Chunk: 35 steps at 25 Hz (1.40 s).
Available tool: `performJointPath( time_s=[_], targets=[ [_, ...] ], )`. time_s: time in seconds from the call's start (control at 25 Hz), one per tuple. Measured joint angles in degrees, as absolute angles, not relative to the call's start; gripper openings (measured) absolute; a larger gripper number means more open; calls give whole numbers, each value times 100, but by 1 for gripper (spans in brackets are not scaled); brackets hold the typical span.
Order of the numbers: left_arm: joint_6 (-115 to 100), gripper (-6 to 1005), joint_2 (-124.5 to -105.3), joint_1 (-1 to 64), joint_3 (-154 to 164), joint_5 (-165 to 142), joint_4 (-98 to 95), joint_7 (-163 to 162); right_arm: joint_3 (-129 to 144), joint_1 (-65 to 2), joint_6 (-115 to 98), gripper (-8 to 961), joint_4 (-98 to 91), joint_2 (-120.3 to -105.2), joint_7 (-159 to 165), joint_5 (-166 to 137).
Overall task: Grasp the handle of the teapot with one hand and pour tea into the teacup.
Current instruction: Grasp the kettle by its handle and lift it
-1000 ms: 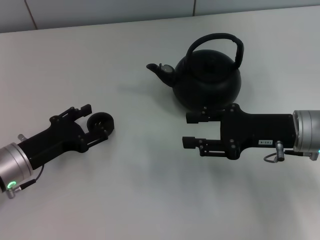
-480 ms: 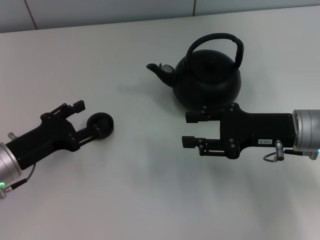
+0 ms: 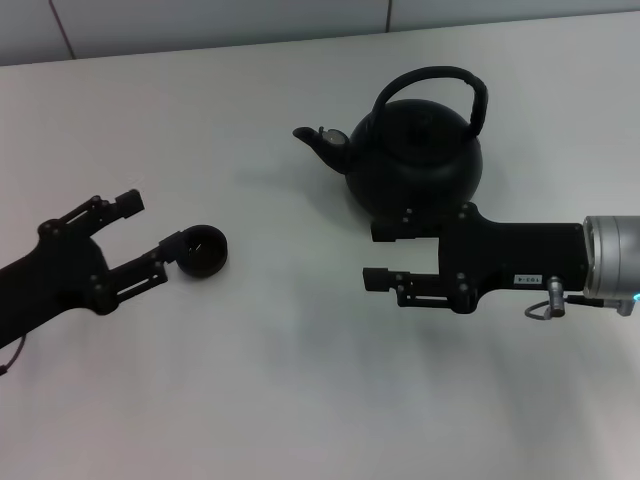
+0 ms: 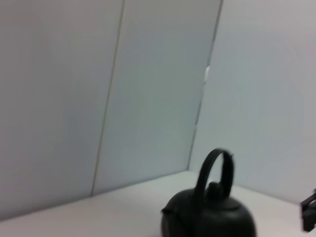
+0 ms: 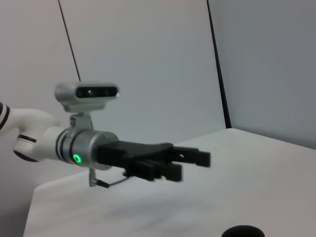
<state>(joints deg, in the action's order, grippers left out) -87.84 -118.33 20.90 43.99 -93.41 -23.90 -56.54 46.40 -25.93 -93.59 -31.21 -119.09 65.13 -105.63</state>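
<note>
The matte-black teapot (image 3: 415,160) stands at the back right of the table, spout pointing left, its arched handle (image 3: 432,76) upright and free. The small dark teacup (image 3: 203,250) stands alone left of centre. My left gripper (image 3: 150,226) is open and empty just left of the teacup, its near fingertip raised higher than the cup's rim. My right gripper (image 3: 381,255) is open and empty, just in front of the teapot's base, pointing left. The left wrist view shows the teapot (image 4: 207,217) and handle (image 4: 213,165). The right wrist view shows the left gripper (image 5: 190,163) and the teacup's rim (image 5: 242,231).
The white table (image 3: 300,380) stretches around both objects. A pale panelled wall (image 3: 200,20) runs along its far edge behind the teapot.
My left arm has drawn back to the left, off the teacup, which stays where it stood. The right arm and the teapot have barely moved.
</note>
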Motion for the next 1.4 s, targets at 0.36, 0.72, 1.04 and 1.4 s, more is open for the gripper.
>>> performJointPath(
  time_s=[0.36,0.72,1.04,1.4],
  targets=[
    [-9861,803,-11816,1762,4379,-9357,-2753,-5135,4631,-2612,-9246,606,-3119,-11918,6512,-10565],
    [-9946,803,-11795,1527,4403,-9740,-3265,-5171,4623,-2594,-9179,606,-3119,-11928,6512,-10539],
    [-10030,803,-11755,1533,4403,-10064,-3491,-5516,4618,-2558,-8943,607,-3111,-11926,6512,-10468],
    [-9965,803,-11738,1550,4360,-10273,-3974,-6003,4613,-2351,-8662,604,-3111,-11919,6493,-9934]
  ],
)
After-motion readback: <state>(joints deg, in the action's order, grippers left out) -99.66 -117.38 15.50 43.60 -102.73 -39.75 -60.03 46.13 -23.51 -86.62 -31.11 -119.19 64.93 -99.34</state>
